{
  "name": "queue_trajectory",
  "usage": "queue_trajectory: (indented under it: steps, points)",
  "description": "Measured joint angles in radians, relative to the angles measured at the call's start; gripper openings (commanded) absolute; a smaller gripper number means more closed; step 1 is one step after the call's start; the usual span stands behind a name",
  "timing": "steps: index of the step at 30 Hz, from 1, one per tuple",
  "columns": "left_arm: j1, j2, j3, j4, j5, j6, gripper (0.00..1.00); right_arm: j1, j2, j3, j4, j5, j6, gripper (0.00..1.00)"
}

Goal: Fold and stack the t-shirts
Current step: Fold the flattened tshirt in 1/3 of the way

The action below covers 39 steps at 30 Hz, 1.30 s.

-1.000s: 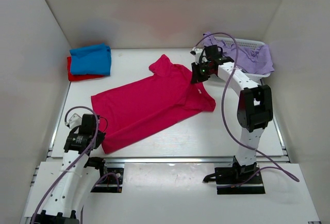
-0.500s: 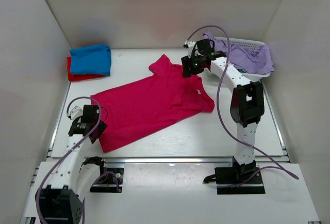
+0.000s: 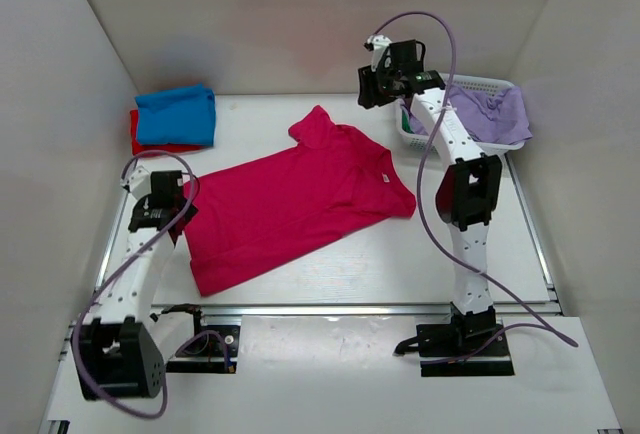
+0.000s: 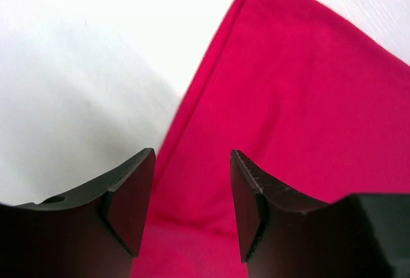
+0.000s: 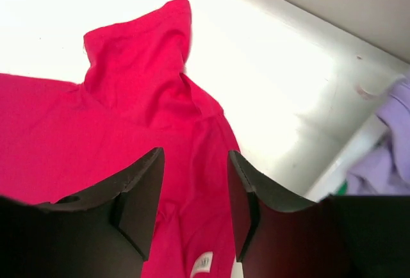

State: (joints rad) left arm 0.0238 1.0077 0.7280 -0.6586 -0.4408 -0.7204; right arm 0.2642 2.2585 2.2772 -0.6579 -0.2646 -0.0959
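Recording white table (image 3: 330, 274), walls on three sides. Found crimson t-shirt (image 3: 290, 204) spread flat across its middle, partly folded, neck toward the right edge, hem toward the left edge. Noted white basket (image 3: 472, 82) at the far right corner, lilac cloth (image 3: 500, 114) draped over its rim. Saw folded blue t-shirt (image 3: 178, 114) stacked on folded red t-shirt (image 3: 150, 147) in the far left corner. Found left claw (image 4: 192, 163) above the crimson shirt's left border, jaws apart, gripping nothing. Found right claw (image 5: 195, 163) high near the far edge, beside the basket, jaws likewise apart and empty. Spotted small white label (image 5: 202, 264) by the neck.
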Motion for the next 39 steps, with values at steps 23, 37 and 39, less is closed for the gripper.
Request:
queue_trajectory:
  steps: [23, 37, 39]
  points:
    - [0.067, 0.500, 0.093, 0.301, 0.048, 0.192, 0.64, 0.075, 0.272, 0.102, -0.099, 0.176, -0.031, 0.41]
    - [-0.028, 0.175, 0.087, 0.109, 0.230, 0.244, 0.61, 0.097, -0.443, -0.715, -0.059, 0.214, -0.029, 0.41]
    - [-0.078, 0.094, 0.018, 0.071, 0.249, 0.232, 0.61, 0.091, -0.527, -0.827, -0.045, 0.207, -0.032, 0.41]
